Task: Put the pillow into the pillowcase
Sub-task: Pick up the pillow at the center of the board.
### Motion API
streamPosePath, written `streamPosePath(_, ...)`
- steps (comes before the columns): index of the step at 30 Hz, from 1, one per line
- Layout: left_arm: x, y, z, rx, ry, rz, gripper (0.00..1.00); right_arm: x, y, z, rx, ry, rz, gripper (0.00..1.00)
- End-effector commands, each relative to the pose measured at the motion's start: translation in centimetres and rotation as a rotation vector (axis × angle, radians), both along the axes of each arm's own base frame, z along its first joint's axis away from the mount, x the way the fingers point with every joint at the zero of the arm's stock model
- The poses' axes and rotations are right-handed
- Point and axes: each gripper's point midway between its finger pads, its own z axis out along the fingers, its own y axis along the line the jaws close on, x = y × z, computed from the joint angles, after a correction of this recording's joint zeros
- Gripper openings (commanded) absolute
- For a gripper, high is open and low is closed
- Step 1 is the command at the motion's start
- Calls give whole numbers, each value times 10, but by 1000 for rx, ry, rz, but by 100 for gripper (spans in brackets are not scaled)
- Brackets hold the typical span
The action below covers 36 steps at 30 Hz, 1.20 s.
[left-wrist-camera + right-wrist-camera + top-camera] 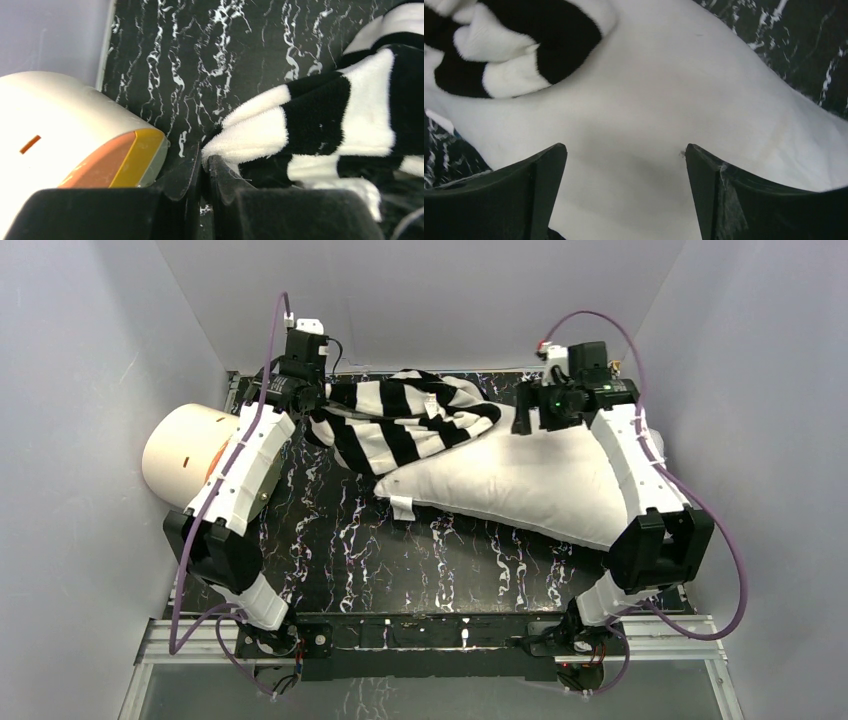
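Observation:
The white pillow lies slanted across the right half of the black marbled table. The black and white striped pillowcase is bunched at the far middle, and its right part overlaps the pillow's upper left end. My left gripper is shut on the pillowcase's left edge; in the left wrist view the fingers pinch a white tuft of the pillowcase. My right gripper is open just above the pillow, with its jaws spread wide. The pillowcase's edge shows at the upper left of that view.
A cream cylinder with an orange face lies at the left edge of the table, close beside my left arm and left gripper. Grey walls enclose the table on the left, back and right. A white tag hangs from the pillow's left corner.

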Motion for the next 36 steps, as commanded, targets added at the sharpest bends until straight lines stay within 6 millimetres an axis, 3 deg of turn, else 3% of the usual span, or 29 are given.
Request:
streamPosePath(1, -16, -5, 14, -86, -36, -42, 2, -7, 42, 24, -139, -192, 348, 99)
streamPosePath(2, -18, -5, 12, -84, -30, -42, 2, -5, 48, 23, -158, -215, 390, 99)
streamPosePath(3, -22, -7, 3, -96, -10, -46, 2, 4, 66, 9, -182, -231, 509, 99)
streamPosePath(9, -22, 2, 1, -76, -31, -6, 2, 9, 65, -53, -252, -73, 580, 98)
streamPosePath(11, -17, 6, 4, -70, -37, 15, 1, 11, 64, -68, -266, -36, 576, 94)
streamPosePath(13, -11, 14, 5, -43, -21, 59, 0, 25, 68, -63, -259, -45, 538, 81)
streamPosePath(15, -7, 25, 13, 0, -22, 107, 0, 47, 70, -42, -262, -91, 465, 35)
streamPosePath(16, -5, 31, 19, 13, -31, 129, 0, 63, 64, -25, -286, -139, 385, 19)
streamPosePath(18, -4, 42, 29, 26, -53, 159, 0, 88, 50, 17, -283, -247, 190, 3)
streamPosePath(21, -6, 55, 37, 20, -85, 178, 0, 105, 28, 79, -192, -331, -64, 0)
streamPosePath(23, -9, 57, 39, 9, -98, 177, 0, 103, 24, 103, -164, -347, -117, 0)
streamPosePath(32, -17, 57, 18, 11, -47, 148, 0, 73, -21, 175, -194, -490, -361, 0)
streamPosePath(36, -21, 62, 13, 28, -36, 157, 0, 67, -30, 201, -198, -566, -399, 0)
